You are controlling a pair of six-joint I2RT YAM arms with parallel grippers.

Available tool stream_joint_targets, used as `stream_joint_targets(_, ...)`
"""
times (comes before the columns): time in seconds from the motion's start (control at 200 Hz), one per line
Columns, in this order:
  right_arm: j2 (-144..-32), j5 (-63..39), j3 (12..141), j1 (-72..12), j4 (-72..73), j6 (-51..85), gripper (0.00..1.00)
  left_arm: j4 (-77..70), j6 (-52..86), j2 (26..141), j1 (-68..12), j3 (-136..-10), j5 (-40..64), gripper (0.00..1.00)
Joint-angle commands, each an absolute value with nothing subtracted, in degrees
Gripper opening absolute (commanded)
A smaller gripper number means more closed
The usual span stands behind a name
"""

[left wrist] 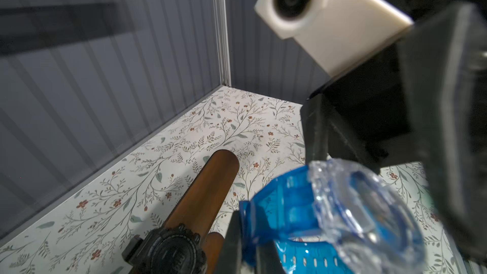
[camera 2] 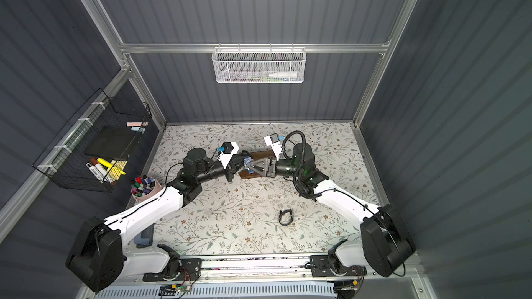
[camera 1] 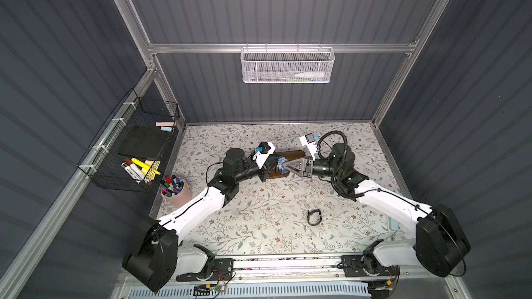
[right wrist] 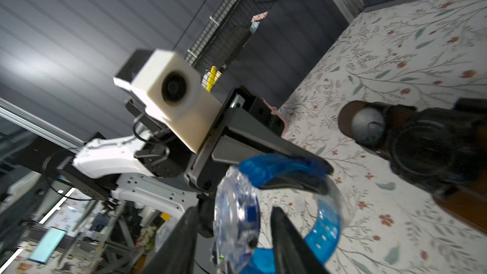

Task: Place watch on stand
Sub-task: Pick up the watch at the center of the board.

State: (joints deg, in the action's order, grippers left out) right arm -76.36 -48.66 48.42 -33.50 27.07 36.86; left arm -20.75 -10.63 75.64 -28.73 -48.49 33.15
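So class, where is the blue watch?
In a top view the blue watch is central, beside the stand, strap pinched by the left gripper, case between the right gripper's open fingers, near the black watch on the bar.

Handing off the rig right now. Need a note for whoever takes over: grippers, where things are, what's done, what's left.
Left gripper: shut on the strap of the blue watch, just above the stand.
Right gripper: jaws apart on either side of the blue watch's case; it does not look gripped.
Stand: upright mid-table, with a black watch on its bar.
Black band: loose on the table, nearer the arm bases.
Done: one watch hung. Left: blue watch onto the bar, probably the band too.
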Motion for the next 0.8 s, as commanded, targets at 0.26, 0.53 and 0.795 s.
stream_joint_targets(0.26,-63.95,-18.55,56.0,-36.38,-4.16,10.79,0.99,-4.26,-8.84,79.12,-27.41,-59.03,23.06,0.0)
stream_joint_targets(0.53,-66.86,-2.31,61.7,-42.21,-9.46,2.18,0.97,-3.59,-10.76,79.01,-29.69,-59.15,14.62,0.0)
stream_joint_targets(0.795,-75.94,-2.71,68.03,-43.22,-9.53,5.59,0.91,-2.54,-11.16,79.43,-31.0,-59.67,14.96,0.0)
